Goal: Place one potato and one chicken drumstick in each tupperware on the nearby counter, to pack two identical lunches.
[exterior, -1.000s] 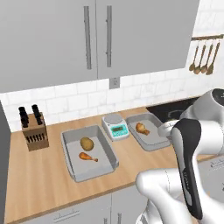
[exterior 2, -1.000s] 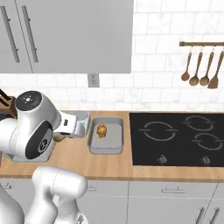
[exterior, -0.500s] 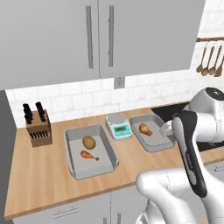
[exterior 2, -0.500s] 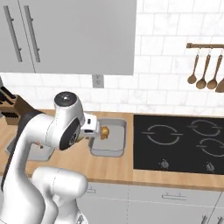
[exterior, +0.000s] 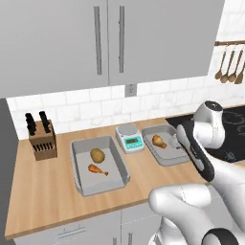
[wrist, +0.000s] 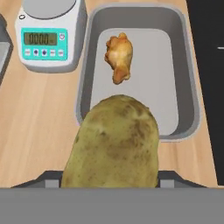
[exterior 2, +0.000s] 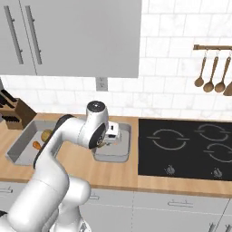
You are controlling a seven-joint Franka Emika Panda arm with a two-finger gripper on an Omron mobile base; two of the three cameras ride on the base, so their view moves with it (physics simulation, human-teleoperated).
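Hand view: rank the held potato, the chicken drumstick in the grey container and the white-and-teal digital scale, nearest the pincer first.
1. Brown potato, in the pincer.
2. Golden chicken drumstick, ahead in the grey container.
3. White-and-teal digital scale, far upper left on the counter.

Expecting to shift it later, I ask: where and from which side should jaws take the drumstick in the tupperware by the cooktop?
Take the drumstick across its thick meaty end, from straight above: it lies flat, and the tupperware's sloped walls block side approaches.

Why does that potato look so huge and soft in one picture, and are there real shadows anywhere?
Hand view: the potato sits right at the lens, so it looms and looks slightly blurred. Left base view: even light, faint shading inside the tupperware. Right base view: the black cooktop shows no glare.
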